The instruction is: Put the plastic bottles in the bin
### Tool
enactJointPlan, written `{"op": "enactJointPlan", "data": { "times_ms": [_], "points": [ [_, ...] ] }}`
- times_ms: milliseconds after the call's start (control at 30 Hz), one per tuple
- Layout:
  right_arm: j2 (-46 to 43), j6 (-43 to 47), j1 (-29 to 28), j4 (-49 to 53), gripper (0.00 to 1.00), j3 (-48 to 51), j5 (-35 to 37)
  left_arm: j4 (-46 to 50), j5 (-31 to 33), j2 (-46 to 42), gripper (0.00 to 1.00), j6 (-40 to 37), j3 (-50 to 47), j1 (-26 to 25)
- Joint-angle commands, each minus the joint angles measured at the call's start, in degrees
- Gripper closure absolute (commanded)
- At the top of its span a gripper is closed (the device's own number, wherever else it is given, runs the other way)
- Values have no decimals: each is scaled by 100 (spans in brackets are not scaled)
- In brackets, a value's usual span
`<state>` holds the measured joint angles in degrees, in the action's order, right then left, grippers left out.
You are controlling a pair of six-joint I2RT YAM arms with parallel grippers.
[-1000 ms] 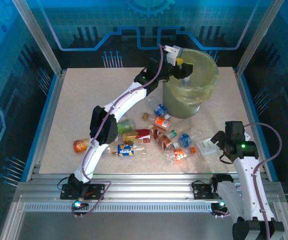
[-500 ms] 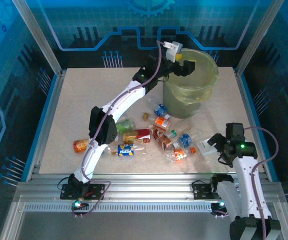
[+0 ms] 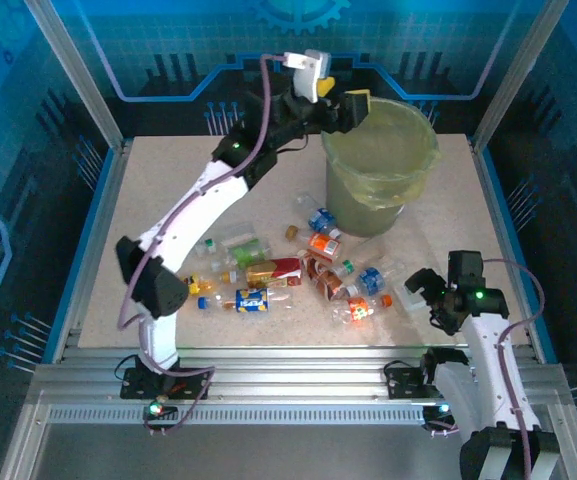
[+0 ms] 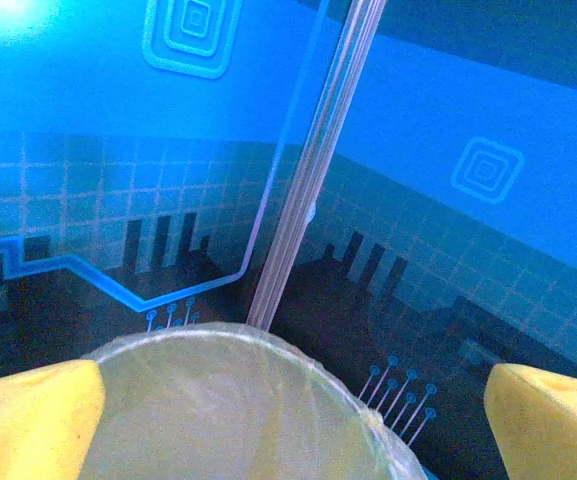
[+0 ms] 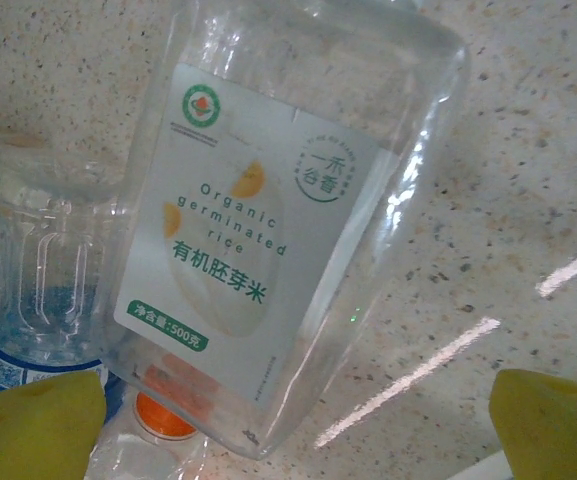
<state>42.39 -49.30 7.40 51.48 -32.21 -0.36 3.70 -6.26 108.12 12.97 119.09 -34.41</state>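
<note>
Hands gape: I see my left hand [image 3: 342, 98] by the tall translucent bag-lined bin [image 3: 410, 168], right hand [image 3: 423, 292] over a clear white-labelled bottle [image 5: 268, 230].

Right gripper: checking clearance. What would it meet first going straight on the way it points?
Probably the clear white-labelled bottle lying on the table, straight ahead of the open right gripper.

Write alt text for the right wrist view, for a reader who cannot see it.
A clear, flat-sided plastic bottle with a white label reading "Organic germinated rice" lies on the speckled table, just ahead of the open, yellow-tipped right gripper. A ribbed clear bottle lies at its left, an orange cap by its lower edge.
</note>
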Motion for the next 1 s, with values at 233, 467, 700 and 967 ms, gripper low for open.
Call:
{"op": "enactJointPlan", "data": {
  "times_ms": [233,467,700,967],
  "points": [
    [176,-203,82,-837,0,215,-504,-426,769,-1622,1,-189,-2424,-35],
    [525,-230,47,-1219,0,266,-488,-439,1209,-2181,1,-253,-3250,-13],
    [994,-168,-63,-1431,0,207,-289,-408,1368,-2350,1,-146,-3615,48],
    [1478,130,-98,-1560,0,38,164,-433,1374,-2380,1,-43,-3724,144]
  ]
}}
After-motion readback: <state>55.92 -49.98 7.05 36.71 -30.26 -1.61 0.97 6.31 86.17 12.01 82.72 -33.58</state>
